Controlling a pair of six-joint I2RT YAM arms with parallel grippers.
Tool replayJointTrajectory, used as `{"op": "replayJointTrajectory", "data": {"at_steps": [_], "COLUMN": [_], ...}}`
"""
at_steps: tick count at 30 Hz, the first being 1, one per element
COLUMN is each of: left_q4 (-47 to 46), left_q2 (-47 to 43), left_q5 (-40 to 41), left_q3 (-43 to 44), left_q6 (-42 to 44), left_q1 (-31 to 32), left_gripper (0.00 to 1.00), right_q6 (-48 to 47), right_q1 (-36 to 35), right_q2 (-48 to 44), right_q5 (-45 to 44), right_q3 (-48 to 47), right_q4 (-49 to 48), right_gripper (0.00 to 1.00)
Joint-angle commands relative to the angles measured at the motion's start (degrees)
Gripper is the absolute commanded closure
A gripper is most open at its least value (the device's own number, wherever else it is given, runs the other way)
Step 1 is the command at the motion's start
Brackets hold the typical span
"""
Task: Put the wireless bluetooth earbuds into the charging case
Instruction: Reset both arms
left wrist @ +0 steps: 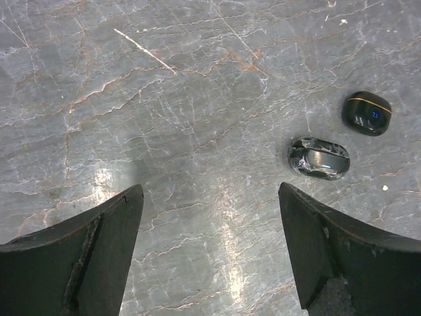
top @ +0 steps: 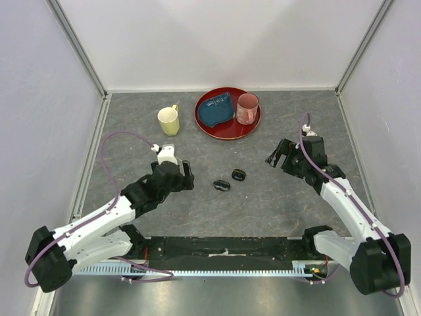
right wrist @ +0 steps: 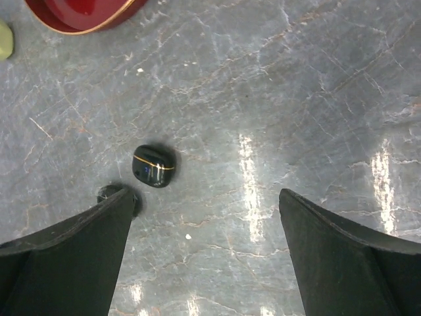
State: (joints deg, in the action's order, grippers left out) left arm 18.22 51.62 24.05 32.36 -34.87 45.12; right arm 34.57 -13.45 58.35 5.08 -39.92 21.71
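Two black oval charging cases lie side by side mid-table. The one with a gold seam line [top: 238, 175] [left wrist: 367, 113] [right wrist: 154, 166] is closed. The glossier case [top: 222, 185] [left wrist: 319, 158] lies nearer my left arm, and in the right wrist view only its edge [right wrist: 112, 193] shows behind a finger. The earbuds are not visible in any view. My left gripper [top: 189, 178] [left wrist: 209, 189] is open over bare table, left of the cases. My right gripper [top: 275, 155] [right wrist: 206, 194] is open and empty, to their right.
At the back of the table stands a red plate [top: 227, 131] [right wrist: 79, 20] holding a blue cloth [top: 216, 110] and a pink mug [top: 247, 108]. A yellow mug [top: 168, 120] stands to the plate's left. White walls enclose the table.
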Motion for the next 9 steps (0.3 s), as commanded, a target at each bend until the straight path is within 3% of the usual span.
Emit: {"op": "replayJointTrajectory", "data": {"at_steps": [1, 8, 9], "left_q4": [3.31, 0.77, 0.42], "left_q2": [3.58, 0.25, -0.63], "left_q5": [2.67, 3.45, 4.76], "left_q3": [6.04, 4.56, 3.86], "left_q6": [-0.46, 1.39, 1.56], "left_q1": [0.05, 0.05, 0.05], "left_gripper": [0.11, 0.10, 0.10], "right_q6": [-2.93, -3.89, -3.89], "right_q1": [4.31, 4.31, 4.31], "right_q2": [3.35, 0.54, 0.28], "right_q5": [11.54, -4.71, -12.47], "right_q3": [0.72, 0.89, 1.25], "right_q4": [-3.70, -3.78, -4.39], "right_gripper": [0.02, 0.02, 0.02]}}
